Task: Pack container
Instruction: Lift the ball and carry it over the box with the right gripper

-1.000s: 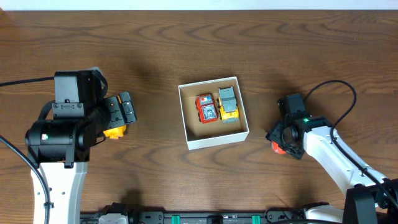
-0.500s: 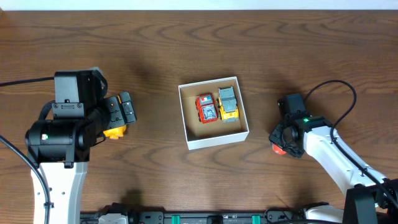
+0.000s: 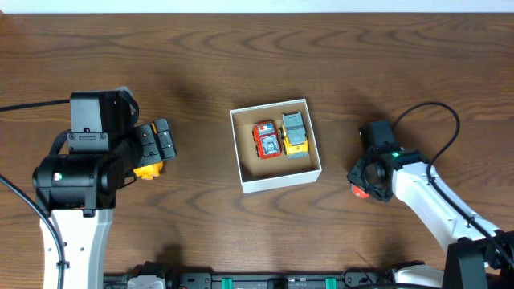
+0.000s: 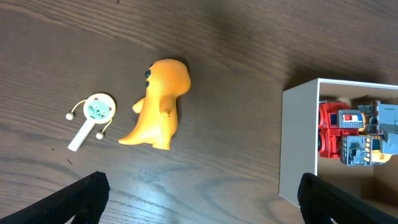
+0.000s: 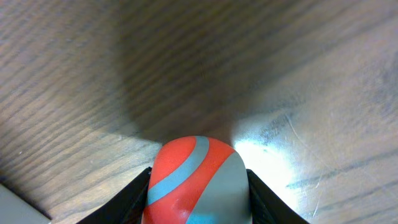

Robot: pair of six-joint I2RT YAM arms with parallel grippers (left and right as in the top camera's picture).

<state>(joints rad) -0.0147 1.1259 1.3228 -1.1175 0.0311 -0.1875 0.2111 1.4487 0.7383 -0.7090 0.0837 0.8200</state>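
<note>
The container (image 3: 280, 180), a small white-walled box with a brown inside, sits mid-table and holds a red toy car (image 3: 266, 140) and a yellow-grey toy truck (image 3: 295, 133). It also shows in the left wrist view (image 4: 297, 143). My right gripper (image 3: 359, 187) is shut on a red, blue and grey egg-shaped toy (image 5: 198, 180), low over the table to the right of the box. My left gripper (image 4: 199, 199) is open and empty, near an orange dinosaur toy (image 4: 158, 106) and a small white rattle drum (image 4: 93, 118).
The orange dinosaur (image 3: 148, 169) lies partly under the left arm, left of the box. The wooden table's far edge runs along the top of the overhead view.
The right gripper with the egg toy has shifted very slightly. The left arm has not moved.
</note>
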